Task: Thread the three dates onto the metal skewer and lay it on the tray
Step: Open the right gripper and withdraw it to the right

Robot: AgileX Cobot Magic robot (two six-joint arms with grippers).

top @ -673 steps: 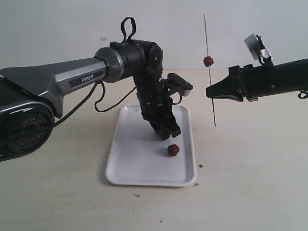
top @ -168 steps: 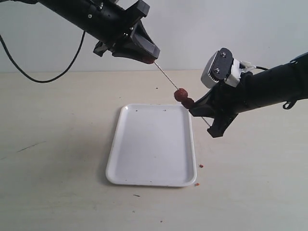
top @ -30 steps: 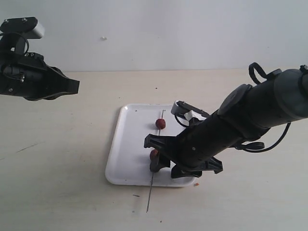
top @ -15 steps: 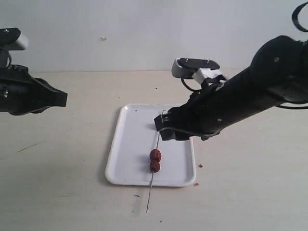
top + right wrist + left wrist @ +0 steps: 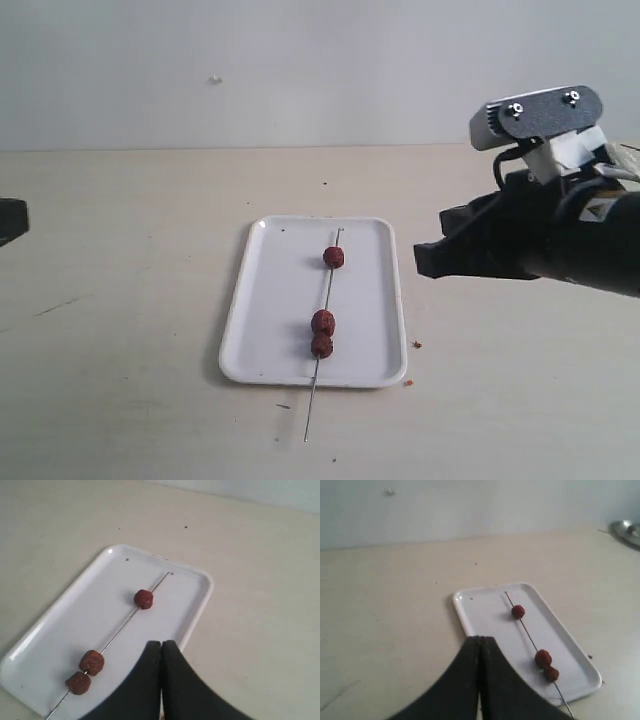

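Observation:
The white tray lies mid-table with the metal skewer resting lengthwise on it, its near end poking past the front rim. Three dates are threaded on it: one toward the far end, two touching near the front. The right gripper hovers to the right of the tray, shut and empty; its wrist view shows the skewer and tray beyond its tip. The left gripper is shut with nothing in it and only its edge shows at the exterior view's far left.
Small brown crumbs lie on the table off the tray's front right corner. A metal dish sits at the table's far edge in the left wrist view. A pale wall stands behind the table.
The right gripper has let go of the skewer, shut, and pulled back to the right, off the tray. The left arm has drawn further left, almost out of view. The skewer stays on the tray.

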